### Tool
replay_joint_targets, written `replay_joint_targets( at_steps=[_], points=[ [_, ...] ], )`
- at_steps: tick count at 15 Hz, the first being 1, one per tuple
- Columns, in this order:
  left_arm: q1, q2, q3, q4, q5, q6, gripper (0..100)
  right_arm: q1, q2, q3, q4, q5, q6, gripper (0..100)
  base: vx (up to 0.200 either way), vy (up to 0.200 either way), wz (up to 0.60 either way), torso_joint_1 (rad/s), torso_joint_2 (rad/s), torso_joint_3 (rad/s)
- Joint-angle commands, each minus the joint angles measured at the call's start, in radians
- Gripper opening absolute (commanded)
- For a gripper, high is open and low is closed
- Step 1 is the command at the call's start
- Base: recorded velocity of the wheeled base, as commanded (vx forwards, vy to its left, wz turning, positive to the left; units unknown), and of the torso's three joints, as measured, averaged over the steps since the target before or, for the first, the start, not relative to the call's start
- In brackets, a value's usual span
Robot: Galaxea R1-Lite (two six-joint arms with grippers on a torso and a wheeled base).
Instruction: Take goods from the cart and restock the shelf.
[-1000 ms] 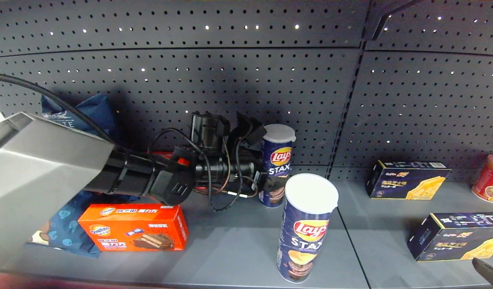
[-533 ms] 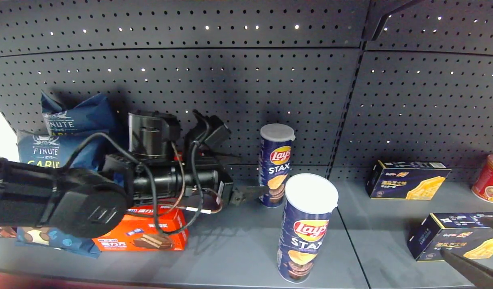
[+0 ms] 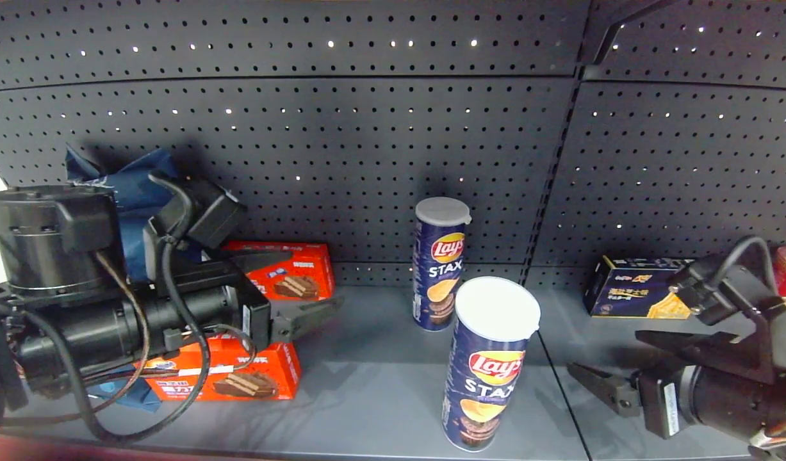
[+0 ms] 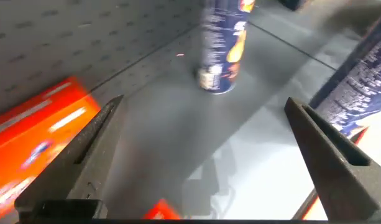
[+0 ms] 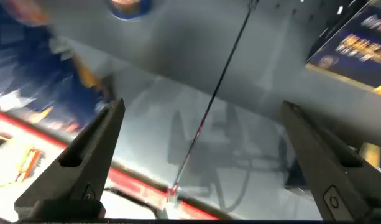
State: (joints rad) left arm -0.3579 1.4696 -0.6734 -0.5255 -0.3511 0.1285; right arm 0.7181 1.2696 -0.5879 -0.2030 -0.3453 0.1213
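The chip cans are the goods nearest my reach. The rear chip can [image 3: 441, 262] stands upright close to the pegboard back wall [image 3: 367, 128]. The front chip can [image 3: 489, 365] stands upright near the shelf's front edge, a little to the right of the rear one and apart from it. Both rest on the shelf [image 3: 367, 384] with their lids on. I judge them to be light, stiff cardboard tubes with a smooth, slick wrap. They are tall and narrow, so a nudge high up would tip them, and a hard squeeze could dent the wall. I would take one around the middle of its body, below the plastic lid, with my fingers square to the tube. My left tool [image 3: 314, 279] is spread wide and empty over the shelf, left of the rear chip can and clear of it. The front orange box [image 3: 239, 378], rear orange box [image 3: 290, 272] and blue bags [image 3: 130, 186] lie beside it. My right tool [image 3: 603, 351] is likewise spread and empty, low over the shelf to the right of the front chip can, in front of a dark blue box [image 3: 630, 294].
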Motion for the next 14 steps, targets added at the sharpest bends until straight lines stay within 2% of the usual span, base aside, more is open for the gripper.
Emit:
replay_joint_targets(
  at_steps=[1, 3, 6, 10, 14],
  points=[
    [0.028, -0.063, 0.031, -0.001, 0.001, 0.003, 100, -0.019, 0.114, -0.024, -0.007, -0.006, 0.008, 100, 0.000, 0.000, 0.00, 0.000, 0.00, 0.000],
    [0.046, -0.072, 0.029, -0.001, 0.032, 0.000, 100, -0.023, 0.177, -0.079, -0.004, -0.037, 0.006, 100, 0.000, 0.000, 0.00, 0.000, 0.00, 0.000],
    [0.082, -0.075, 0.028, 0.001, 0.034, 0.002, 100, -0.012, 0.206, -0.079, -0.001, -0.047, 0.006, 100, 0.000, 0.000, 0.00, 0.000, 0.00, 0.000],
    [0.082, -0.074, 0.031, 0.001, 0.034, 0.002, 100, 0.011, 0.200, -0.063, 0.000, -0.061, 0.006, 100, 0.000, 0.000, 0.00, 0.000, 0.00, 0.000],
    [0.083, -0.074, 0.034, 0.001, 0.032, 0.002, 100, 0.084, 0.192, -0.044, -0.001, -0.058, 0.006, 100, 0.000, 0.000, 0.00, 0.000, 0.00, 0.000]
  ],
)
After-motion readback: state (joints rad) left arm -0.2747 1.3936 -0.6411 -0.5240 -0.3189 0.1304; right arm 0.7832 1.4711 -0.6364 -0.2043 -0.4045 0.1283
